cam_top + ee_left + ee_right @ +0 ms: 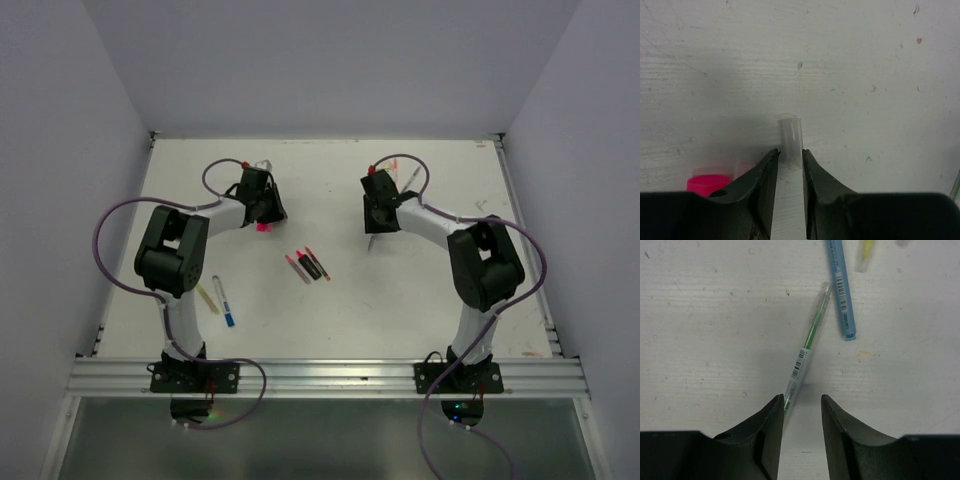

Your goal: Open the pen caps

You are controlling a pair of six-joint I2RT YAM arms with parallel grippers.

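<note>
A pale clear pen cap [790, 140] lies on the white table, its near end just inside the tips of my left gripper [790, 155], whose jaws stand narrowly open beside it. To its left sits a pink cap [707, 182]; it also shows in the top view as a pink cap [263, 227] by the left gripper [266, 212]. My right gripper [802, 402] is open over the table, with a slim green pen [805, 357] lying capped next to its left fingertip. A blue pen [841, 290] and a yellow pen [866, 250] lie farther off.
Three pink-and-black and red pens [308, 266] lie at the table's middle. A yellow pen [207, 298] and a blue-tipped pen [224, 300] lie near the left arm. White walls enclose the table [400, 300] on three sides.
</note>
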